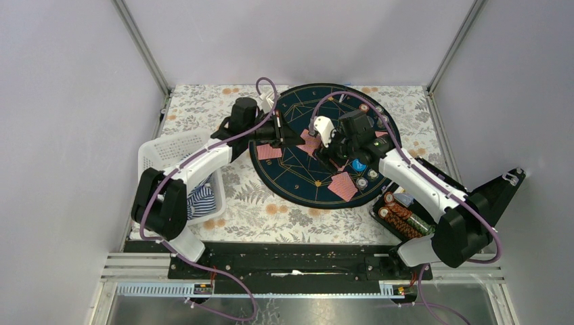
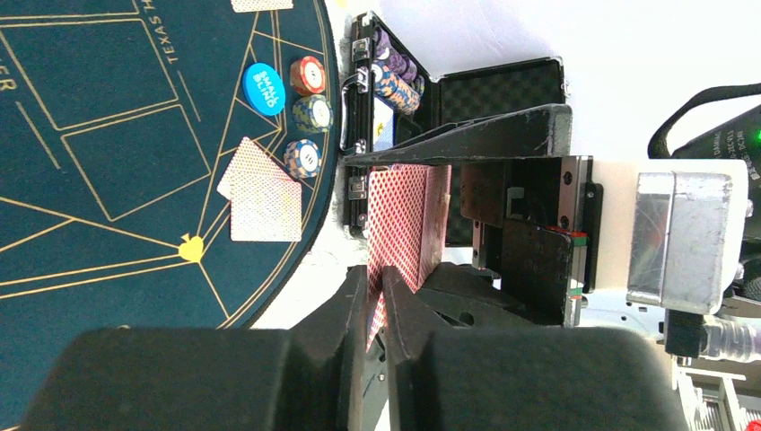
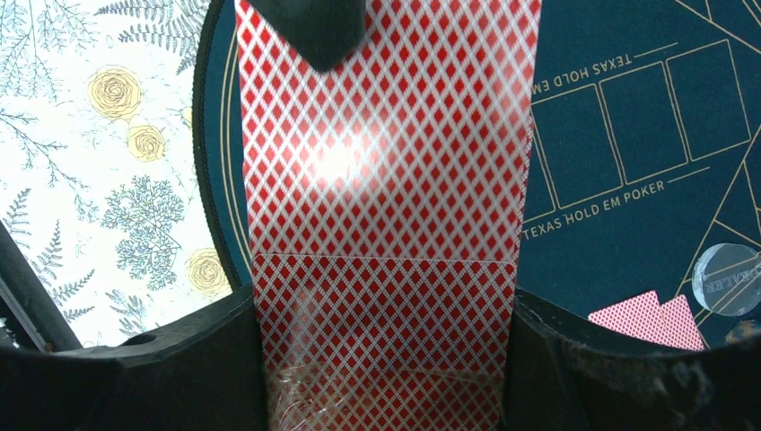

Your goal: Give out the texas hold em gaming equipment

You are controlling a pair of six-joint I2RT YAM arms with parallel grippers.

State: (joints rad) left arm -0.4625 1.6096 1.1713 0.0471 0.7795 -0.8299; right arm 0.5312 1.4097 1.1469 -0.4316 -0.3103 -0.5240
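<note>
1. Left wrist view: the left gripper (image 2: pixel 375 283) has its jaws almost pressed together, pinching the edge of one red-backed card (image 2: pixel 408 224).
2. The right gripper (image 3: pixel 384 310) has its jaws spread wide, clamping the deck (image 3: pixel 386 368) by its sides; the pinched card juts past it.
3. Both hang above the dark blue mat (image 1: pixel 304 179).

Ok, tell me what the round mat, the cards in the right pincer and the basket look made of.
Round mat: probably matte fabric or felt-topped rubber, no glare, printed gold lines. Cards: glossy coated paper or plastic; a light glare sits on the red diamond back. Basket: white moulded plastic, with a lattice wall.
</note>
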